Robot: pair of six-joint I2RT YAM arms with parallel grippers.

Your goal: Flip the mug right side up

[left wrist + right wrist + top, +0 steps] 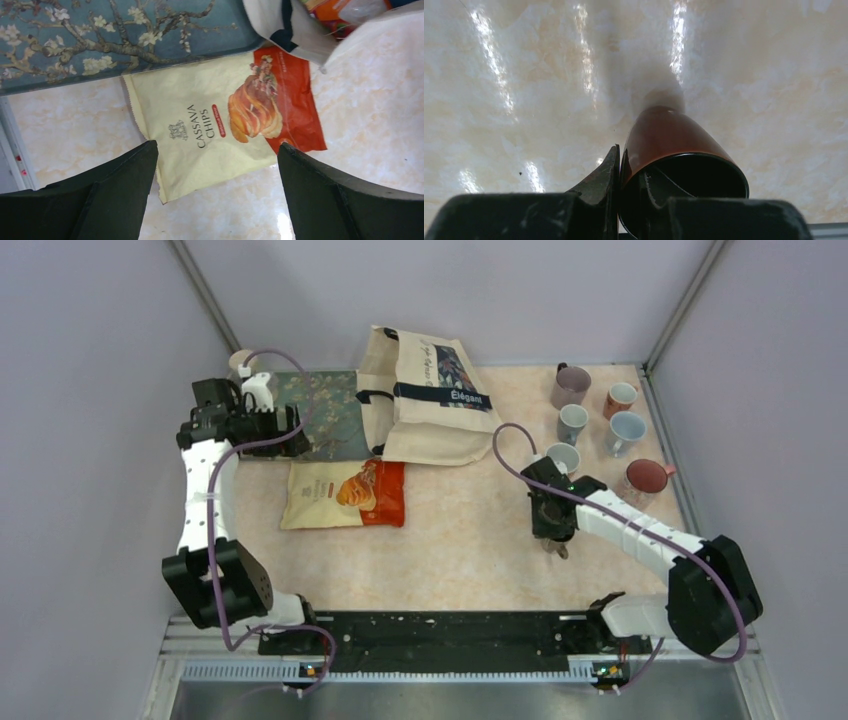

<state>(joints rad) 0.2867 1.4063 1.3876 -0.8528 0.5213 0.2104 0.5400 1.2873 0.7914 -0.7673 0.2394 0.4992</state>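
Observation:
My right gripper (556,545) is shut on the rim of a brown mug (674,145) with a black inside. One finger (605,172) is outside the wall and the other is inside the mouth. The mug's mouth faces the wrist camera and its base points down at the table. In the top view the mug (560,549) is almost hidden under the gripper. My left gripper (215,200) is open and empty, high above a cassava chips bag (215,125) at the far left of the table.
Several upright mugs stand at the back right, among them a purple one (570,386) and a dark red one (646,478). A cream tote bag (430,395), a blue floral tray (330,412) and the chips bag (345,494) lie on the left half.

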